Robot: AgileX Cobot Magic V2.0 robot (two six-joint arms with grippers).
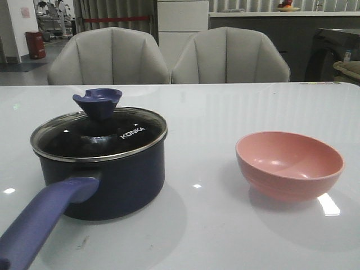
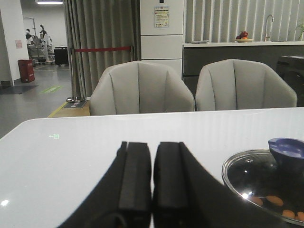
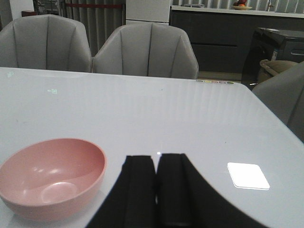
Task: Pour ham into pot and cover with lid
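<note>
**Lid on the pot, ham inside, bowl empty, both grippers closed**

On the left half of the white table (image 1: 214, 112), toward the near edge, stands the pot (image 1: 112, 180), dark navy, its long purple-blue handle (image 1: 45, 216) running to the near left corner. The lid (image 1: 98, 135) sits flat on the pot's rim, steel edge all round, its flared purple-blue knob (image 1: 97, 103) upright and the white "KONKA" lettering on the glass facing the right side. Through the glass, in the left wrist view, several small round orange-pink slices of ham (image 2: 275, 200) lie on the black inside of the pot; the front view shows only dark glass there.

The left gripper (image 2: 152, 185) shows only in its own wrist view: its two black fingers are pressed together with just a thin seam between them, holding nothing. It hangs over bare table just beside the lid's rim, apart from it.

On the right half of the table, well apart from the pot, the pink bowl (image 1: 289, 163) stands upright with nothing in it.

The right gripper (image 3: 156, 190) also shows only in its wrist view: fingers drawn together, nothing between them, near the bowl but not touching it.

Beyond the far edge of the table stand two grey chairs (image 1: 169, 56) side by side.
</note>
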